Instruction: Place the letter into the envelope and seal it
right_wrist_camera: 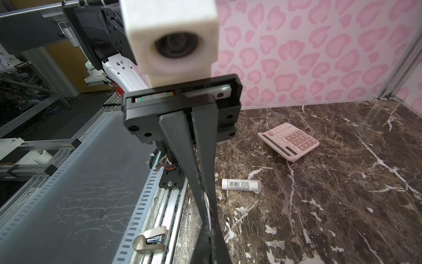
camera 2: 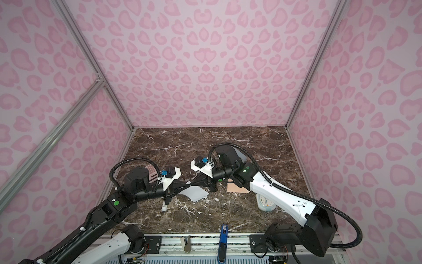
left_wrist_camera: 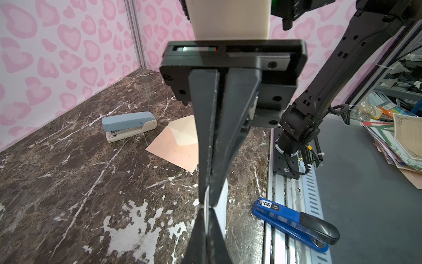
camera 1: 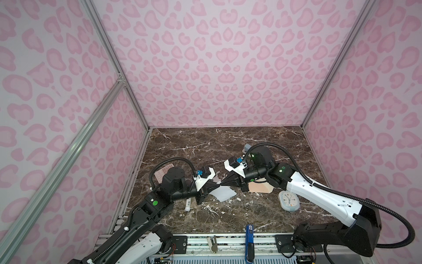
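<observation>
The letter [camera 1: 223, 193], a plain white sheet, hangs tilted well above the marble table between the two arms. Both grippers meet tip to tip at its upper edge. My left gripper [camera 1: 216, 183] is shut on it, and the left wrist view shows the sheet [left_wrist_camera: 222, 205] edge-on beside my closed left gripper [left_wrist_camera: 206, 209]. My right gripper [camera 1: 222, 182] is also shut on it; a thin white edge [right_wrist_camera: 206, 203] shows between the closed fingers of my right gripper [right_wrist_camera: 206, 214]. The peach envelope [camera 1: 260, 188] lies flat under the right arm, flap open, cream inside [left_wrist_camera: 182, 130].
A pink calculator [right_wrist_camera: 288, 140] and a glue stick [right_wrist_camera: 241, 184] lie by the left arm. A pale blue clock [camera 1: 288, 200] sits right of the envelope, a grey-blue stapler [left_wrist_camera: 127, 124] behind it. A blue stapler [camera 1: 249, 242] rests across the front rail.
</observation>
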Tool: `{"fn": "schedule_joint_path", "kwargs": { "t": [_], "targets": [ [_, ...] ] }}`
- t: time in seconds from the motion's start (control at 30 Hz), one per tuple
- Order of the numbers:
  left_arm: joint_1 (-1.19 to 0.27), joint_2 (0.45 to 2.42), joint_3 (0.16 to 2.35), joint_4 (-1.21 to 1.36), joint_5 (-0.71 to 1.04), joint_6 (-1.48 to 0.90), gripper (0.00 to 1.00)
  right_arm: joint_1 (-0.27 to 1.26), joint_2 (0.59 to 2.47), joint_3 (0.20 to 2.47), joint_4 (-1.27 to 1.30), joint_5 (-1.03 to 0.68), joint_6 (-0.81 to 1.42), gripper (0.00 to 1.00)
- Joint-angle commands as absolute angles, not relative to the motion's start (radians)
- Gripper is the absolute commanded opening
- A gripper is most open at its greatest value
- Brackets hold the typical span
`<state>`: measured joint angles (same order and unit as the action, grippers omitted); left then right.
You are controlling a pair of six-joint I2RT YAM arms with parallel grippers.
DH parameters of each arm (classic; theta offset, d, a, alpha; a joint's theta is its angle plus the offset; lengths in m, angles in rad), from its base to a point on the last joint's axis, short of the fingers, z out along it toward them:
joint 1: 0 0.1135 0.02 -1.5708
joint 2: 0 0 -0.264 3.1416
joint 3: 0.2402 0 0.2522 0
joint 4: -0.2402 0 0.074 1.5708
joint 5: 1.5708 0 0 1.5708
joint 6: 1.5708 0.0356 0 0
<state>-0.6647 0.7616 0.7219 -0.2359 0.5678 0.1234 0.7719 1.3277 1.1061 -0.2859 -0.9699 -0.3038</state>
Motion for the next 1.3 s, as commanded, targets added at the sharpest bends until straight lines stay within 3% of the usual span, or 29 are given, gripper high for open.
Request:
{"fn": "schedule_joint_path", "kwargs": {
  "t": [0.0, 0.03, 0.1, 0.13, 0.3, 0.37, 0.4, 0.47, 0.5, 0.7, 0.8, 0.9, 1.13, 1.27],
  "targets": [
    [-0.664, 0.751, 0.721, -0.183, 0.55, 0.12, 0.04, 0.773, 1.329, 1.097, -0.305, -0.972, -0.308, 0.17],
    [-0.664, 0.748, 0.721, -0.183, 0.547, 0.12, 0.04, 0.774, 1.331, 1.098, -0.306, -0.972, -0.308, 0.15],
    [-0.664, 0.743, 0.72, -0.178, 0.539, 0.117, 0.04, 0.774, 1.333, 1.09, -0.306, -0.969, -0.31, 0.01],
    [-0.664, 0.741, 0.721, -0.177, 0.538, 0.117, 0.04, 0.774, 1.333, 1.087, -0.305, -0.968, -0.31, 0.0],
    [-0.664, 0.732, 0.719, -0.173, 0.532, 0.112, 0.04, 0.774, 1.34, 1.077, -0.306, -0.959, -0.307, 0.01],
    [-0.664, 0.729, 0.718, -0.172, 0.528, 0.11, 0.04, 0.773, 1.339, 1.075, -0.307, -0.948, -0.304, 0.18],
    [-0.664, 0.727, 0.716, -0.172, 0.526, 0.11, 0.04, 0.774, 1.341, 1.074, -0.309, -0.945, -0.306, 0.17],
    [-0.664, 0.723, 0.715, -0.172, 0.524, 0.109, 0.04, 0.773, 1.34, 1.071, -0.312, -0.945, -0.309, 0.01],
    [-0.664, 0.721, 0.713, -0.171, 0.523, 0.108, 0.04, 0.773, 1.34, 1.07, -0.312, -0.945, -0.311, 0.0],
    [-0.664, 0.713, 0.715, -0.174, 0.52, 0.106, 0.04, 0.773, 1.34, 1.06, -0.316, -0.934, -0.314, 0.0],
    [-0.664, 0.71, 0.714, -0.177, 0.517, 0.107, 0.04, 0.773, 1.341, 1.054, -0.321, -0.93, -0.316, 0.09],
    [-0.664, 0.709, 0.714, -0.179, 0.514, 0.109, 0.04, 0.771, 1.336, 1.047, -0.325, -0.93, -0.32, 0.0],
    [-0.664, 0.705, 0.716, -0.181, 0.51, 0.11, 0.04, 0.759, 1.333, 1.039, -0.34, -0.923, -0.331, 0.0],
    [-0.664, 0.702, 0.718, -0.182, 0.505, 0.11, 0.04, 0.753, 1.328, 1.028, -0.347, -0.914, -0.337, 0.13]
  ]
}}
